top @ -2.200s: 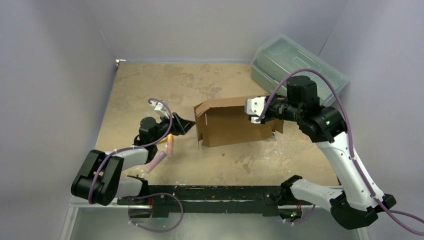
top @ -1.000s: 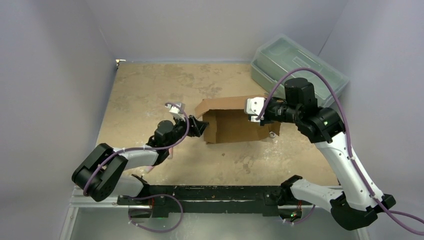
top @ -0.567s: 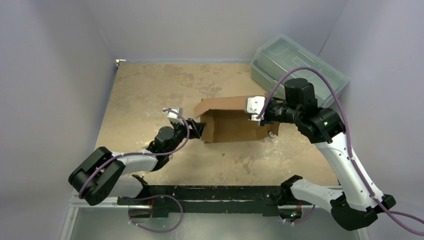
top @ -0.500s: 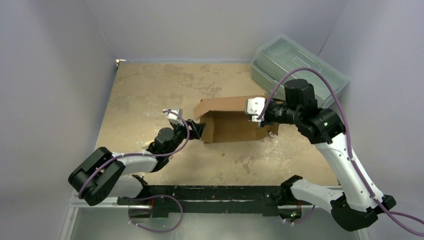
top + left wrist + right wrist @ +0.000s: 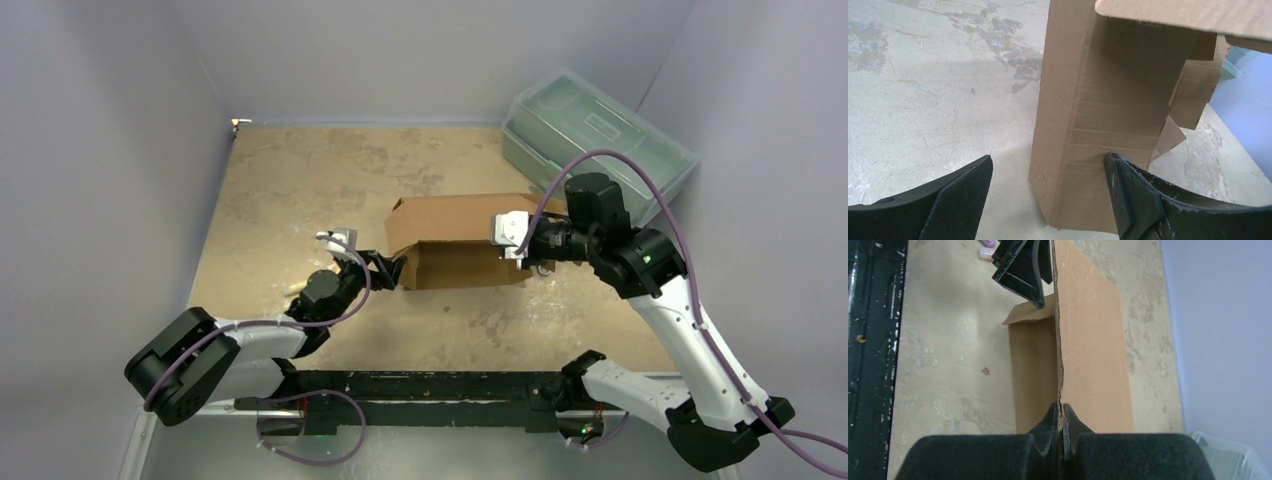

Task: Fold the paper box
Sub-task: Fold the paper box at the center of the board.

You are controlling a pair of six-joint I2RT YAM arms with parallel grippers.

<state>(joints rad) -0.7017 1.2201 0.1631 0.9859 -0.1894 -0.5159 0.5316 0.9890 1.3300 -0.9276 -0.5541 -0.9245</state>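
Compared with the view two seconds earlier, the left arm has reached further toward the centre of the frame, and the brown corrugated cardboard box [image 5: 455, 243] sits lower, its upper panel tipped over the walls like a lid. It stands on the mottled tan tabletop [image 5: 300, 180] at the middle of the top view, between the two arms.

Left gripper [image 5: 388, 268]: at the left end of the box, jaws wide. In the left wrist view the left gripper [image 5: 1045, 195] straddles the near vertical corner of the box [image 5: 1098, 115]. One finger [image 5: 960, 192] stands clear on the bare tabletop side; the other finger [image 5: 1128, 195] lies just beside the box face. Nothing is held.

Right gripper [image 5: 522, 250]: at the right end of the box, jaws closed. In the right wrist view the right gripper [image 5: 1060, 415] pinches the thin edge of the upper panel [image 5: 1090, 340], which runs straight up the frame toward the left arm's fingers.

Translucent grey-green plastic toolbox [image 5: 600, 135]: upper right of the top view, apart from the box.
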